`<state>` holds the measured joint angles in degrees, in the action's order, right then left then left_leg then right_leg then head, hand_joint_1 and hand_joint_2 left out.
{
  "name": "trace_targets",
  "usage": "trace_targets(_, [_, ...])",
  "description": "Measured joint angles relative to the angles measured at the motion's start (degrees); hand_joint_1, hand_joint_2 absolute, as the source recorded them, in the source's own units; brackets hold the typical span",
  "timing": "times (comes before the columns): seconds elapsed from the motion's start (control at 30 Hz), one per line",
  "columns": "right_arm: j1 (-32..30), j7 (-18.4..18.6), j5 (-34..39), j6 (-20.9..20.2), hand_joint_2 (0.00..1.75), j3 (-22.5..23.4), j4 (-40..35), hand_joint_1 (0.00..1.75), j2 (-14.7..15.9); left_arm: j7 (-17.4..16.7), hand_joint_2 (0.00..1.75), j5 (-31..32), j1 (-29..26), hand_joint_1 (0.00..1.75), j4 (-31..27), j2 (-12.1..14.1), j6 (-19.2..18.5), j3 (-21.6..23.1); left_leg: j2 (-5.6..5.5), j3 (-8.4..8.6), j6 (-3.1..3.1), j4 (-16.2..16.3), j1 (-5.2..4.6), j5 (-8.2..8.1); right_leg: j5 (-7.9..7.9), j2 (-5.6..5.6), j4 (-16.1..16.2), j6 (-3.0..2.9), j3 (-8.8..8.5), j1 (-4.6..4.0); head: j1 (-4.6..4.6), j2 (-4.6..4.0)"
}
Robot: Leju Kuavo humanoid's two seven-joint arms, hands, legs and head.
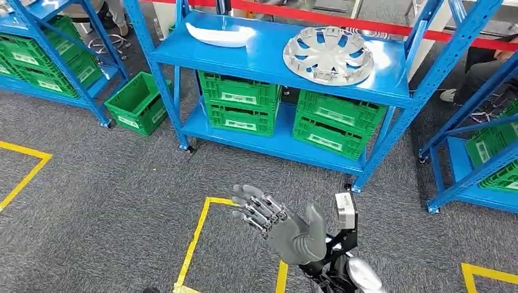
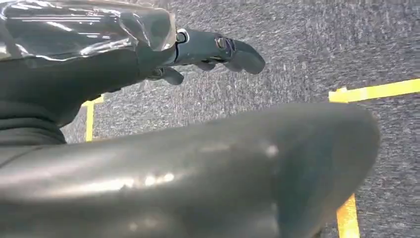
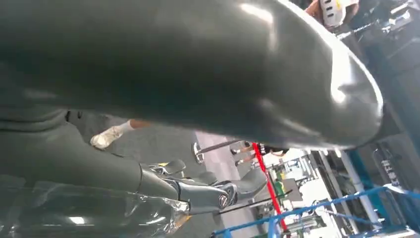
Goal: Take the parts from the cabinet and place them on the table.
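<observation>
A white curved part (image 1: 220, 35) and a silver wheel cover (image 1: 328, 55) lie on the top board of the blue cabinet (image 1: 269, 64) ahead. My right hand (image 1: 281, 226) is raised over the grey carpet, well short of the cabinet, fingers spread and pointing toward it, holding nothing. In the right wrist view its thick thumb (image 3: 223, 74) and dark fingers (image 3: 218, 191) stand apart. My left hand (image 2: 213, 49) hangs over the floor, its fingers stretched out with nothing between them and the thumb (image 2: 198, 168).
Green crates (image 1: 239, 104) fill the cabinet's lower shelf, and one green crate (image 1: 135, 102) stands on the floor to its left. More blue racks stand at both sides. Yellow tape (image 1: 195, 238) marks squares on the carpet. A person's shoe (image 1: 449, 94) shows at the far right.
</observation>
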<state>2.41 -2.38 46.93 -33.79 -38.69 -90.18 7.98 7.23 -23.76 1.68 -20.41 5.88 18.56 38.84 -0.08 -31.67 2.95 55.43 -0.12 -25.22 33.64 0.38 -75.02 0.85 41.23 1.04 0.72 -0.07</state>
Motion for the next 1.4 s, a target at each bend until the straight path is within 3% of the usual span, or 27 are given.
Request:
trace_targets(0.03, [0.0,0.09,-0.02,-0.06,0.0,0.17,0.0,0.0,0.04,-0.37,0.0,0.3,0.32,0.0,0.0,-0.06,-0.2,0.0,-0.03,0.01,0.01,0.05,-0.06,-0.02,-0.19,-0.01,-0.85,0.38,0.62,0.02,-0.02,0.0])
trace_targets(0.07, [0.01,0.09,-0.13,-0.15,0.0,0.39,-0.02,0.0,0.04,-0.5,0.0,0.48,0.69,0.0,0.0,-0.17,-0.33,0.02,-0.08,0.07,0.01,0.11,-0.07,-0.07,-1.44,-0.01,1.27,0.95,-0.28,0.02,0.0,0.0])
trace_targets(0.13, [0.02,0.09,-0.33,-0.35,0.0,0.74,-0.44,0.0,0.04,-0.87,0.0,0.98,1.62,0.0,0.0,-0.5,-0.35,0.04,-0.27,0.11,-0.18,0.52,-0.05,-0.3,-5.66,-0.14,11.55,2.01,-5.16,0.03,-0.02,0.0])
trace_targets(0.17, [0.09,0.09,-0.35,-0.53,0.0,0.94,-0.66,0.0,0.07,-0.92,0.0,1.05,2.08,0.0,0.0,-0.63,-0.35,0.07,-0.33,0.02,-0.39,0.89,-0.06,-0.55,-7.22,-0.35,16.9,2.05,-7.85,0.03,-0.04,0.0])
trace_targets(0.23, [0.14,0.13,-0.37,-0.85,0.0,1.14,-1.03,0.0,-0.02,-1.03,0.0,1.2,2.72,0.0,0.0,-0.74,-0.41,0.07,-0.3,-0.29,-0.96,1.37,-0.53,-1.09,-7.45,-0.3,17.73,0.57,-8.33,-0.16,0.02,0.0])
trace_targets(0.3, [0.21,0.39,-0.17,-1.14,0.0,1.22,-1.09,0.0,0.09,-1.11,0.0,1.51,3.2,0.0,0.02,-0.92,-0.92,0.11,-0.27,-0.3,-1.15,1.34,-0.38,-1.01,-7.53,-0.21,17.73,0.1,-8.24,-0.4,0.07,0.0])
trace_targets(0.37, [0.42,0.81,0.2,-1.29,0.0,1.18,-1.4,0.0,0.28,-1.09,0.0,1.62,3.59,0.0,0.02,-1.03,-1.09,0.09,-0.28,-0.82,-1.77,2.41,-0.21,-1.9,-7.69,-0.14,18.0,-0.35,-8.56,0.45,0.02,0.0])
trace_targets(0.4, [0.55,0.85,0.55,-1.48,0.0,1.2,-1.6,0.0,0.35,-1.11,0.0,1.64,3.77,0.0,0.02,-1.03,-1.14,0.09,-0.18,-1.83,-2.21,4.86,-0.09,-3.52,-7.57,-0.17,18.0,-0.85,-8.7,0.53,0.37,0.0])
trace_targets(0.47, [0.78,1.14,1.11,-2.18,0.0,1.16,-1.86,0.0,0.54,-1.11,0.0,1.59,4.02,0.0,0.24,-0.96,-1.46,0.02,-0.13,-6.62,-3.06,14.62,0.48,-7.92,-7.52,-0.17,17.98,-0.9,-8.68,0.49,0.37,0.0])
trace_targets(0.5, [0.78,1.22,1.36,-2.27,0.0,1.14,-1.86,0.0,0.68,-1.11,0.0,1.53,3.97,0.0,0.35,-1.01,-1.55,0.0,-0.08,-8.96,-3.32,18.96,0.7,-9.21,-7.47,-0.17,17.97,-0.95,-8.68,0.48,0.35,0.0])
trace_targets(0.53, [0.79,1.31,1.62,-2.4,0.0,1.11,-1.86,0.0,0.83,-1.11,0.0,1.49,3.93,0.0,0.46,-1.07,-1.62,0.0,-0.02,-10.2,-3.43,20.76,0.86,-9.06,-7.44,-0.16,17.96,-0.97,-8.7,0.48,0.37,0.0])
trace_targets(0.6, [0.94,1.33,1.97,-2.84,0.0,1.09,-1.86,0.0,0.96,-1.02,0.0,1.46,3.97,0.0,0.66,-1.11,-1.7,-0.02,0.01,-8.5,-3.39,15.8,1.12,-5.17,-7.32,-0.03,17.96,-1.03,-8.91,0.52,0.37,0.0])
trace_targets(0.67, [1.35,1.35,2.19,-3.28,0.0,1.05,-1.86,0.0,1.01,-0.98,0.0,1.46,4.03,0.0,0.79,-1.05,-1.99,-0.22,0.02,-3.07,-2.9,4.26,1.17,0.52,-7.01,0.14,17.99,-0.71,-9.46,0.56,0.35,0.0])
trace_targets(0.7, [1.54,1.35,2.21,-3.37,0.0,1.05,-1.88,0.0,1.01,-0.96,0.0,1.46,4.12,0.0,0.92,-1.05,-2.05,-0.35,-0.05,-1.93,-2.71,2.34,0.95,-0.29,-6.88,0.17,18.0,-0.44,-9.46,0.24,0.33,0.0])
trace_targets(0.83, [1.96,1.64,2.64,-4.13,0.0,0.92,-1.92,0.0,1.09,-0.83,0.0,1.18,4.01,0.0,1.22,-1.07,-2.12,-0.61,-0.12,-1.81,-1.39,1.71,0.31,-0.53,-6.7,0.18,18.38,0.88,-9.47,0.17,0.33,0.0])
trace_targets(0.87, [2.03,1.7,2.75,-4.15,0.0,0.85,-2.1,0.0,1.14,-0.74,0.0,1.11,3.97,0.0,1.22,-1.09,-2.12,-0.7,-0.13,-0.9,-0.82,0.63,0.94,0.01,-6.33,0.05,17.79,1.07,-9.08,0.31,0.28,0.0])
trace_targets(0.9, [2.2,1.7,2.86,-4.2,0.0,0.81,-2.27,0.0,1.24,-0.63,0.0,1.05,4.0,0.0,1.22,-1.25,-2.14,-0.74,-0.04,-0.53,-0.45,0.41,0.69,0.06,-5.3,-0.01,15.75,0.81,-8.28,0.2,0.11,0.0])
trace_targets(0.97, [2.41,1.79,2.91,-4.22,0.0,0.65,-2.29,0.0,1.35,-0.52,0.0,1.03,4.05,0.0,1.29,-1.27,-2.14,-0.94,-0.03,-0.52,-0.03,0.48,0.49,-0.08,-1.86,0.0,6.7,0.09,-3.4,0.18,0.0,0.0])
trace_targets(1.03, [2.33,1.81,2.91,-4.22,0.0,0.39,-2.27,0.0,1.55,-0.5,0.0,1.0,3.95,0.0,1.44,-1.31,-2.14,-1.05,-0.1,-0.48,0.23,0.52,0.18,-0.28,-0.03,-0.01,-0.96,0.24,1.23,0.2,0.0,0.0])
trace_targets(1.07, [2.33,1.81,2.89,-4.22,0.0,0.35,-2.27,0.0,1.71,-0.5,0.0,1.0,3.89,0.0,1.49,-1.33,-2.16,-1.05,-0.2,-0.29,0.25,0.54,0.12,-0.44,-0.93,-0.01,-0.4,0.7,1.54,0.19,0.02,0.0])
trace_targets(1.1, [2.36,1.81,2.91,-4.22,0.0,0.35,-2.29,0.0,1.81,-0.5,0.0,0.96,3.88,0.0,1.51,-1.4,-2.16,-1.07,-0.37,0.0,0.14,0.55,0.11,-0.64,-2.96,-0.02,3.15,1.29,0.13,0.19,0.0,0.0])
trace_targets(1.17, [2.39,1.81,2.91,-4.24,0.0,0.33,-2.29,0.0,1.81,-0.48,0.0,0.96,3.89,0.0,1.53,-1.49,-2.16,-1.07,-0.56,0.8,-0.21,0.74,0.11,-1.33,-7.99,-0.13,14.53,2.03,-5.07,0.19,0.0,0.0])
trace_targets(1.2, [2.43,1.81,2.91,-4.24,0.0,0.33,-2.29,0.0,1.84,-0.48,0.0,0.96,3.89,0.0,1.53,-1.51,-2.16,-1.07,-0.6,0.89,-0.5,0.89,0.05,-1.7,-8.87,-0.3,17.76,1.49,-6.34,0.14,-0.04,0.0])
trace_targets(1.23, [2.41,1.84,2.89,-4.24,0.0,0.31,-2.32,0.0,1.79,-0.48,0.0,0.96,3.95,0.0,1.55,-1.51,-2.19,-1.09,-0.67,0.9,-0.86,1.15,-0.36,-2.17,-8.91,-0.22,17.96,0.92,-6.99,-0.07,0.07,0.0])
trace_targets(1.33, [2.45,1.88,2.93,-4.46,0.0,0.26,-2.32,0.0,1.9,-0.35,0.0,0.94,3.89,0.0,1.64,-1.51,-2.14,-1.09,-0.6,1.05,-1.42,0.98,-0.08,-2.43,-8.64,-0.13,17.85,-0.07,-6.92,-0.39,0.04,0.0])
trace_targets(1.37, [2.48,1.88,2.93,-4.57,0.0,0.2,-2.34,0.0,1.79,-0.3,0.0,0.96,3.9,0.0,1.62,-1.4,-2.14,-1.14,-0.62,0.92,-1.85,1.28,0.05,-2.89,-8.68,-0.05,18.09,-0.36,-7.39,0.45,-0.02,0.0])
trace_targets(1.4, [2.53,1.9,2.95,-4.7,0.0,0.17,-2.34,0.0,1.81,-0.15,0.0,0.96,3.9,0.0,1.64,-1.55,-2.14,-1.11,-0.44,0.48,-2.31,2.75,0.15,-3.65,-8.41,-0.08,18.13,-0.77,-7.77,0.45,0.11,0.0])
